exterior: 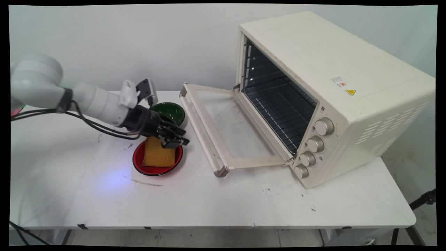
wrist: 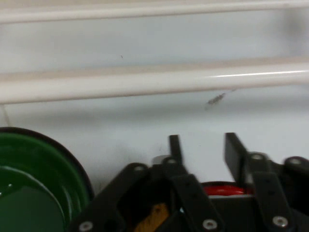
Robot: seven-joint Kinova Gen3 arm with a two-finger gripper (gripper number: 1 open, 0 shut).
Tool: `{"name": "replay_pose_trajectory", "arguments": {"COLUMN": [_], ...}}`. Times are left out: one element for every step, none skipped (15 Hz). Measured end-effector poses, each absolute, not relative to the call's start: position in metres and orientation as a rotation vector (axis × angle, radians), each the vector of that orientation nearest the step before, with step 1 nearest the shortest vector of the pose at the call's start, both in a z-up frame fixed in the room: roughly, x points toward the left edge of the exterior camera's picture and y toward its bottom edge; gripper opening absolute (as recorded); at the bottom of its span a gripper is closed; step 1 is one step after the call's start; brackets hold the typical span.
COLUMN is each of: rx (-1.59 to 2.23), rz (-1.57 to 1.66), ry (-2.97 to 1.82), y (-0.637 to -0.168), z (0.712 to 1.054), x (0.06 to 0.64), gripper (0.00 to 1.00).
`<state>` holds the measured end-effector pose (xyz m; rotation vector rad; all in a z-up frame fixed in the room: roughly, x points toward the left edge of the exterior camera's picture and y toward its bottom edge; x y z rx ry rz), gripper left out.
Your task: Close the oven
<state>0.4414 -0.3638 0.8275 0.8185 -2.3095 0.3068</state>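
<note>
Black gripper [exterior: 176, 139] hangs low over the far right corner of a slice of bread. In the hand view its two fingers [wrist: 235, 152] stand a little way apart with bare table showing between the tips, so they are partly open and hold nothing. I cannot tell if a finger touches the bread.

The bread lies in a red bowl [exterior: 139, 164] on the white table [exterior: 223, 202]. It covers most of the bowl. In the hand view a bit of yellow bread [wrist: 152, 217] and a bit of red rim [wrist: 222, 188] peek out behind the gripper's links.

A green bowl [exterior: 171, 111] sits just beside the red bowl, at about 1 o'clock from it. In the hand view the green bowl [wrist: 29, 183] fills the lower left corner.

At 3 o'clock from the gripper is a cream toaster oven [exterior: 334, 94]. Its glass door [exterior: 230, 129] is folded all the way down and lies flat, near the two bowls. A wire rack [exterior: 282, 111] shows inside. Four round knobs [exterior: 324, 126] run down the oven's front at the right of the opening. The door's long handle [wrist: 145, 84] crosses the hand view near the top.
</note>
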Motion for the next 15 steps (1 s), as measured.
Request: {"name": "replay_pose_trajectory", "arguments": {"rx": [0.817,0.816,0.815,0.812,0.809,0.803,0.799,0.797,0.794,0.789,0.786,0.784,0.779,0.775,0.770], "rz": [0.308,0.310,0.314,0.319,0.324,0.331,0.340,0.347,0.357,0.367,0.375,0.385,0.394,0.401,0.410], "ry": [-2.312,-2.312,-2.307,-2.300,-2.292,-2.277,-2.253,-2.231,-2.197,-2.160,-2.128,-2.088,-2.051,-2.020,-1.986], "y": [-0.368,-0.371,-0.375,-0.378,-0.381,-0.385,-0.388,-0.390,-0.392,-0.394,-0.395,-0.397,-0.398,-0.400,-0.402], "z": [0.822,0.818,0.813,0.809,0.806,0.804,0.803,0.803,0.804,0.806,0.809,0.812,0.816,0.820,0.825], "x": [0.439,0.436,0.433,0.430,0.428,0.425,0.422,0.420,0.418,0.417,0.415,0.415,0.413,0.411,0.409], "gripper": [0.00,0.00,0.00,0.00,0.00,0.00,0.00,0.00,0.00,0.00,0.00,0.00,0.00,0.00,0.00]}}
